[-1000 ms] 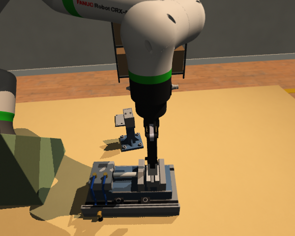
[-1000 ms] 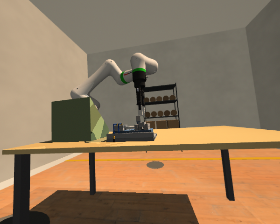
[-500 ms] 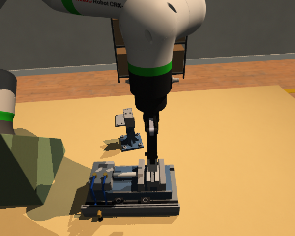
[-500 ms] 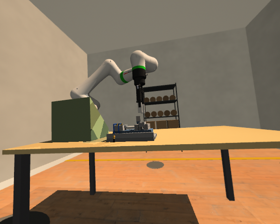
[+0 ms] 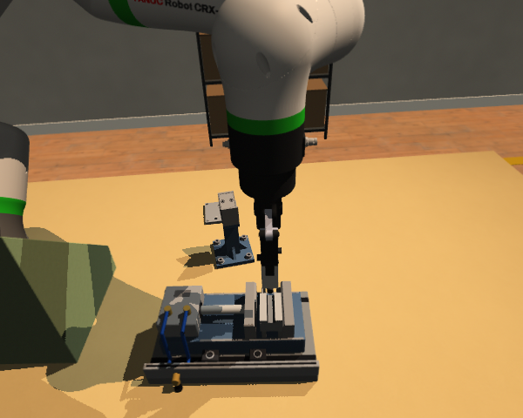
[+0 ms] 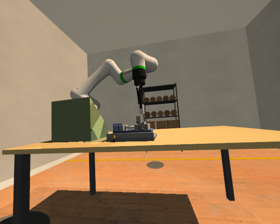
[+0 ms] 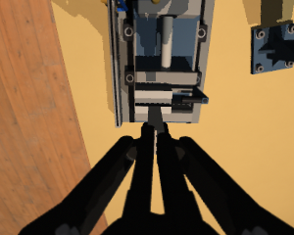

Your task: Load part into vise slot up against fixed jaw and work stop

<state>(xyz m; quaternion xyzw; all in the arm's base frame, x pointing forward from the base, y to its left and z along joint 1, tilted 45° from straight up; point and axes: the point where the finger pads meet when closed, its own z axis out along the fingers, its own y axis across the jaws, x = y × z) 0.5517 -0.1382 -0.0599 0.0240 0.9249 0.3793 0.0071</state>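
The part (image 5: 264, 313) (image 7: 154, 93), a light grey block with its dark slot facing up, lies between the jaws of the vise (image 5: 234, 346) (image 6: 131, 135) (image 7: 122, 73). It sits close against the fixed jaw (image 5: 288, 310), away from the moving jaw (image 5: 250, 310) on the cylinder rod (image 5: 220, 308) (image 7: 167, 44). The black work stop rod (image 7: 193, 99) points in at the part's end. My gripper (image 5: 269, 282) (image 6: 140, 111) (image 7: 154, 116) is shut and empty, its fingertips together just above the part and the fixed jaw.
A grey fixture on a blue bolted base (image 5: 229, 233) (image 7: 279, 46) stands behind the vise. The arm's green pedestal (image 5: 31, 297) (image 6: 72, 120) is to the left. A shelf rack (image 5: 320, 112) (image 6: 160, 106) stands beyond the table.
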